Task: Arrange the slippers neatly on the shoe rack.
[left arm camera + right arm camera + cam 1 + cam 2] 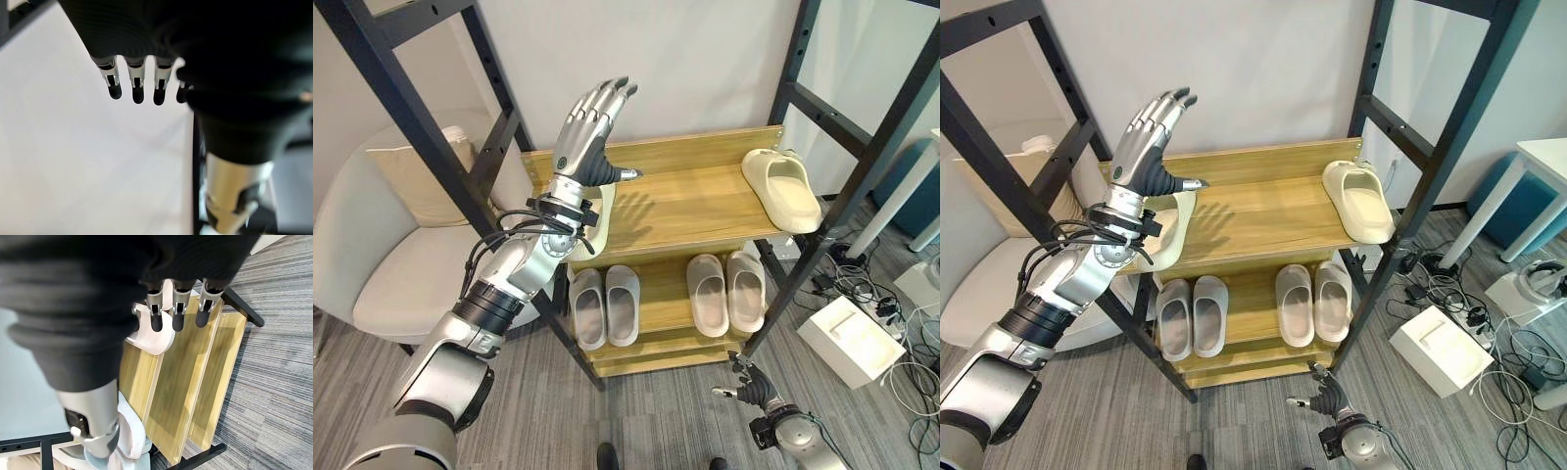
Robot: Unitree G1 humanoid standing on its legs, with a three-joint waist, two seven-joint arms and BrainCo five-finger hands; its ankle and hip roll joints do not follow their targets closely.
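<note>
We see the left robot hand (590, 127) spread above the shoe rack (685, 211); right robot hand (751, 389) relaxed, holding nothing; cream slippers (783, 188) on top.

You are looking at a plain white wall (705, 59) behind the rack and grey striped carpet (666, 421) underfoot. On your left stands a pale armchair (372, 264) with a beige cushion (416, 176). To your right, a white box (847, 338) lies on the floor beside tangled cables (901, 313), near a white table leg (891, 206).
</note>
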